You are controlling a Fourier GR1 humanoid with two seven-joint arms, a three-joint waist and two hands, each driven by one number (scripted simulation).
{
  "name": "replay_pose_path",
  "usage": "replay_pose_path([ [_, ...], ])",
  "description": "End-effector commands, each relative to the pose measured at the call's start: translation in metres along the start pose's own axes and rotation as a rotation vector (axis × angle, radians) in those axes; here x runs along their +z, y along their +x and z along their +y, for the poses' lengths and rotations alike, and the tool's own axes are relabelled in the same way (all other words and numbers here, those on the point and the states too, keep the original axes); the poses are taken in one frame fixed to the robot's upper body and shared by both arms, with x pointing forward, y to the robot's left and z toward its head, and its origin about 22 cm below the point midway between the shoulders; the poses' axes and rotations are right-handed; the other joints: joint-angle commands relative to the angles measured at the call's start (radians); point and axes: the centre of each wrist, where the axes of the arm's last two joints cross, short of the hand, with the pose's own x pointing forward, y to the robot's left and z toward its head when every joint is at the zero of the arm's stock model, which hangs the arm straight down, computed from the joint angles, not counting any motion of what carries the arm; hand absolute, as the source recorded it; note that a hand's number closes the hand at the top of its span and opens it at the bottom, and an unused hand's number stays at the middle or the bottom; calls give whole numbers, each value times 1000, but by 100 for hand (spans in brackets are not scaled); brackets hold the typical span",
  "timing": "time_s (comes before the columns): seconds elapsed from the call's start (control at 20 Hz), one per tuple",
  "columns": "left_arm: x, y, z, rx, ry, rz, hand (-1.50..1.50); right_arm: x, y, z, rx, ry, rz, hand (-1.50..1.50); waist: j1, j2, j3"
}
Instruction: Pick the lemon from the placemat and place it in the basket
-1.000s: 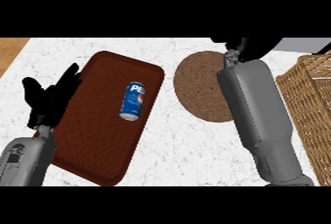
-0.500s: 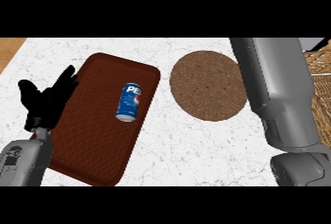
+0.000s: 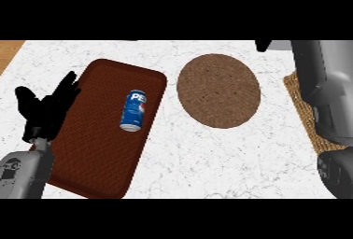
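Brown and flat, the round placemat (image 3: 219,91) lay on the white bench (image 3: 207,158) with nothing on it, and no lemon showed anywhere. The right arm (image 3: 329,88) ran up the right side and out past the top edge, over a strip of woven basket (image 3: 303,100). The right hand (image 3: 263,45) was out of view past the top edge, so its fingers could not be read, and whether it held the lemon could not be told. If the lemon was up there in that hand, it was already on the basket side, far from the placemat. The right arm was the nearer one to the basket, which lay just under it. The left hand (image 3: 47,109) rested at the left, fingers up and spread, holding nothing, over the edge of a dark red tray (image 3: 96,154). A blue can (image 3: 133,110) lay on its side near the right edge of that tray, its long way running up and down, just right of the left hand. The can was not part of the job.
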Motion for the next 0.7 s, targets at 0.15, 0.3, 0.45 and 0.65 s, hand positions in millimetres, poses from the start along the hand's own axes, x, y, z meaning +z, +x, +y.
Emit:
replay_pose_path([
  [0.15,7,-2,8,-4,30,30,0,-40,-22,5,73,-45,244,150,-24,-10,2],
  [0.3,15,-15,9,-3,32,11,0,-50,-61,33,76,-46,244,150,-29,-9,2],
  [0.45,5,-12,15,6,31,20,0,-35,-60,35,120,-32,214,150,-36,-10,1],
  [0.65,9,-16,13,6,57,23,0,-21,-101,52,64,-15,224,150,-53,-18,2],
])
